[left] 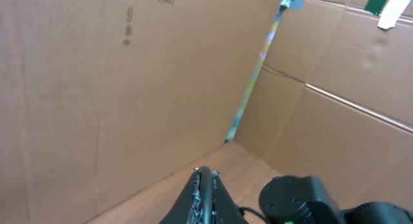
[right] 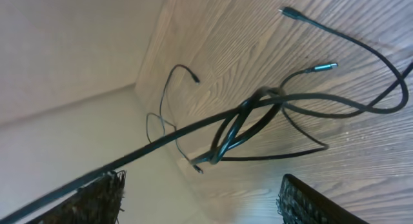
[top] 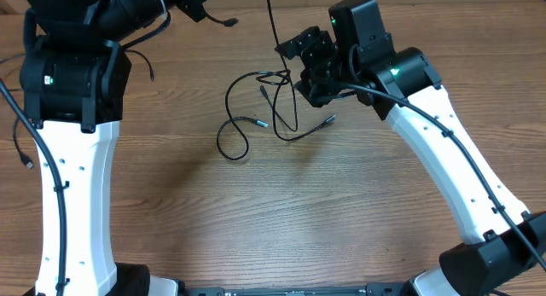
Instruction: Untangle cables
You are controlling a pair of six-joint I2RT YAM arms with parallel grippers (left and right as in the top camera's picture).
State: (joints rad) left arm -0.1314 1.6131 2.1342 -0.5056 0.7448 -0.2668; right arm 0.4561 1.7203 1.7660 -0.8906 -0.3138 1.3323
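Note:
Several thin black cables (top: 275, 104) hang tangled above the wooden table, with grey plug ends (top: 260, 123) spread around the knot. One strand (top: 271, 19) rises taut from the knot past the top edge of the overhead view. In the left wrist view, my left gripper (left: 206, 173) is raised high and shut on a black cable. My right gripper (top: 300, 61) hovers just right of the knot. In the right wrist view it (right: 200, 185) is open, with the knot (right: 248, 117) ahead and the taut strand (right: 129, 156) crossing over its left finger.
Cardboard walls (left: 129, 88) stand behind the table (top: 299, 211), joined by a taped corner seam (left: 251, 88). Thick black robot wires (top: 21, 151) hang by the left arm's white link. The right arm's black housing (left: 297, 198) shows below my left gripper.

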